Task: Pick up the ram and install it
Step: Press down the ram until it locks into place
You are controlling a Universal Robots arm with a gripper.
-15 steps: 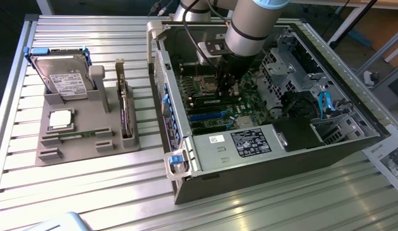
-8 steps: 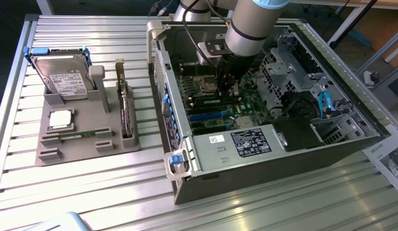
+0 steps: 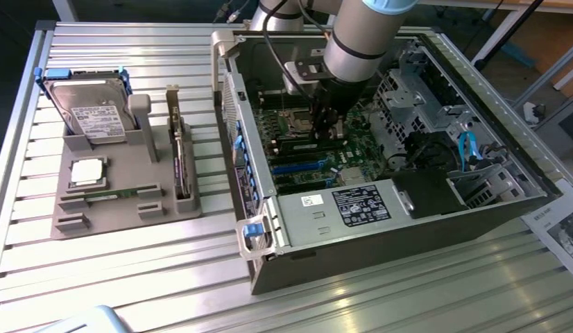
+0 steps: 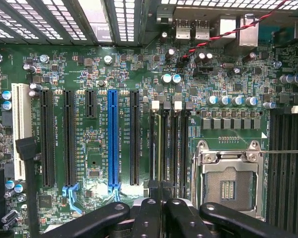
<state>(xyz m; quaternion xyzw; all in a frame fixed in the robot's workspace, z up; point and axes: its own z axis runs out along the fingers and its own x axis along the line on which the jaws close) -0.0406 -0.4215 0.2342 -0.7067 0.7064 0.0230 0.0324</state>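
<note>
The arm is down inside the open computer case (image 3: 379,208), which lies on its side on the desk (image 3: 129,277), and the tool (image 3: 325,126) hangs just over the green board (image 3: 305,149) in the case's floor. From the wrist view the tool (image 4: 160,208) has its fingers (image 4: 148,218) drawn together, narrow, right above the memory slots (image 4: 166,148) that run beside the empty processor socket (image 4: 228,183). A thin greenish strip, the ram (image 4: 157,148), appears to stand edge-on in one of those slots directly ahead of the fingertips, though whether it is pushed fully home and latched cannot be told. Whether the fingers are pinching its edge or only resting against it is also unclear. Out on the desk near its far corner on the exterior view's left, the grey holder tray (image 3: 111,201) carries a hard drive (image 3: 90,111), a small square chip (image 3: 87,172) and an upright card (image 3: 180,166). So the pick-up looks done and the stick has reached the board; what seems left is seating it firmly and letting go.
</note>
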